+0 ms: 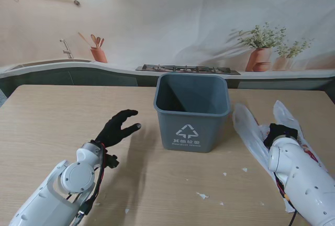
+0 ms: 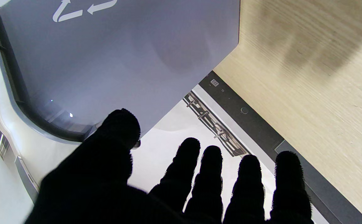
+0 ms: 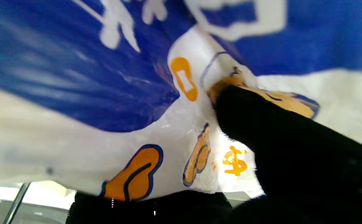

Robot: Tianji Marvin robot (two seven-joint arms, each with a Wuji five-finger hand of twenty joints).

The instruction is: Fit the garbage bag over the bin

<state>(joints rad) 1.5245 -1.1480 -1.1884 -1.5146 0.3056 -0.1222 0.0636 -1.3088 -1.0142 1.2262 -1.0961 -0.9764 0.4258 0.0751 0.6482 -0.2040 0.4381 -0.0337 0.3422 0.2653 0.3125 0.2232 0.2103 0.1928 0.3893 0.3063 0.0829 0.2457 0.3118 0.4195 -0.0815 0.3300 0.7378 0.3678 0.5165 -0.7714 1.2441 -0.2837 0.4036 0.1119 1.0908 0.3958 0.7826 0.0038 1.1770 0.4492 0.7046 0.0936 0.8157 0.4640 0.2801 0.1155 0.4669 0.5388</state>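
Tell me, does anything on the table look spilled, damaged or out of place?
Small white scraps lie scattered on the table nearer to me than the gray bin; what they are is too small to tell. The bin stands upright and looks undamaged. The bag lies crumpled on the right.

Black-gloved right robot hand (image 3: 293, 161) pressed into white garbage bag (image 3: 174, 130), blue and orange print
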